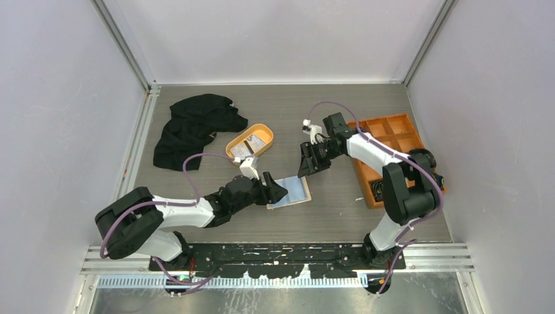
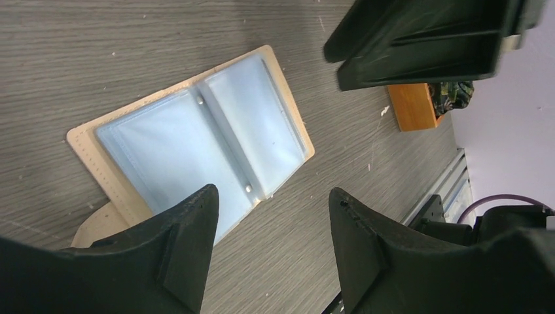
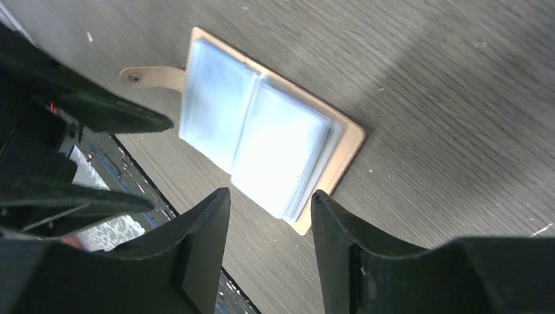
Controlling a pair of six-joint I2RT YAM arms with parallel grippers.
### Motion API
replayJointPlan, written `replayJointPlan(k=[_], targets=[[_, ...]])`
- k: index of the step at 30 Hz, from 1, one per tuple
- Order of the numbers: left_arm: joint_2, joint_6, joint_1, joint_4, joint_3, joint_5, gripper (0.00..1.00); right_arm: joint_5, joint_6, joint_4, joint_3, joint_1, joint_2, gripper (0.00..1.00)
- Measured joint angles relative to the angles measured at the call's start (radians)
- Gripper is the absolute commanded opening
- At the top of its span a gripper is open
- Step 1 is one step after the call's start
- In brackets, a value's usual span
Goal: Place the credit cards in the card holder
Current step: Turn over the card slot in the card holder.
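Observation:
The card holder (image 1: pixel 292 191) lies open and flat on the table, its pale blue pockets facing up and its beige snap tab (image 3: pixel 152 76) sticking out. My left gripper (image 1: pixel 280 195) hovers open at its left edge, with nothing held between the fingers (image 2: pixel 273 193). My right gripper (image 1: pixel 306 169) hangs open just above the holder's far right corner, nothing in it (image 3: pixel 269 194). The holder shows in both wrist views (image 2: pixel 196 140) (image 3: pixel 262 137). Pale credit cards (image 1: pixel 252 145) lie in the orange oval tray (image 1: pixel 262 128) behind the holder.
A black cloth (image 1: pixel 193 127) is bunched at the back left. An orange compartmented box (image 1: pixel 393 140) stands to the right, under the right arm. Grey walls close in the table on three sides.

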Motion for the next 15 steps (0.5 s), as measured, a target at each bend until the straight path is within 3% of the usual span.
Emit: replayJointPlan(k=[4, 15], targets=[[-0.011, -0.001, 0.0, 0.006, -0.034, 0.0, 0.62, 0.005, -0.05, 0.0, -0.005, 0.035, -0.057, 0.54], [-0.003, -0.005, 0.0, 0.027, -0.073, 0.0, 0.62, 0.119, -0.074, -0.044, 0.005, 0.134, 0.074, 0.52]])
